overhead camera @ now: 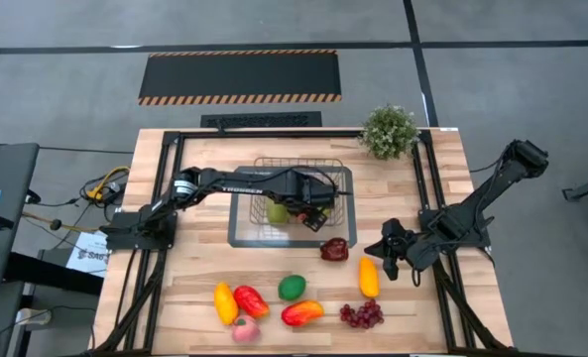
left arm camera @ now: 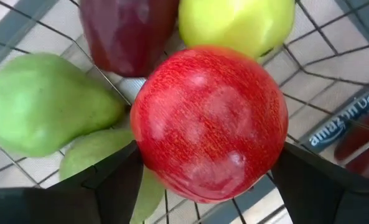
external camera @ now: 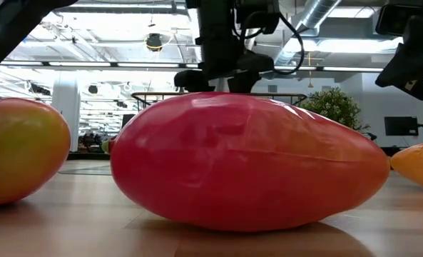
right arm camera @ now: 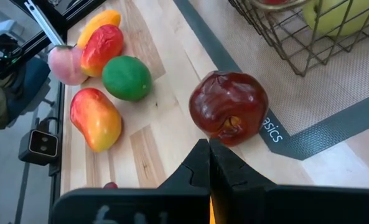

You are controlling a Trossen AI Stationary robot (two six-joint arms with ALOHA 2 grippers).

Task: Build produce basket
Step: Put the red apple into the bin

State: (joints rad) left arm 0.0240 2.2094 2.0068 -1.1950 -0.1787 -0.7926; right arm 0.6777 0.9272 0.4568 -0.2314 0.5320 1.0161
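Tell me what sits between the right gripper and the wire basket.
The maroon wrinkled fruit lies there, on the grey mat's corner, between the shut right gripper and the basket; the right wrist view shows it best.

Two matte black jointed arms, white lettering along left arm (overhead camera: 229, 183), black cables, blocky dark fingers (right arm camera: 193, 171)

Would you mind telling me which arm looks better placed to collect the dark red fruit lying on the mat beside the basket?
Probably the right. The right gripper is shut and empty, close to the dark red fruit. The left gripper is over the basket, holding a red apple.
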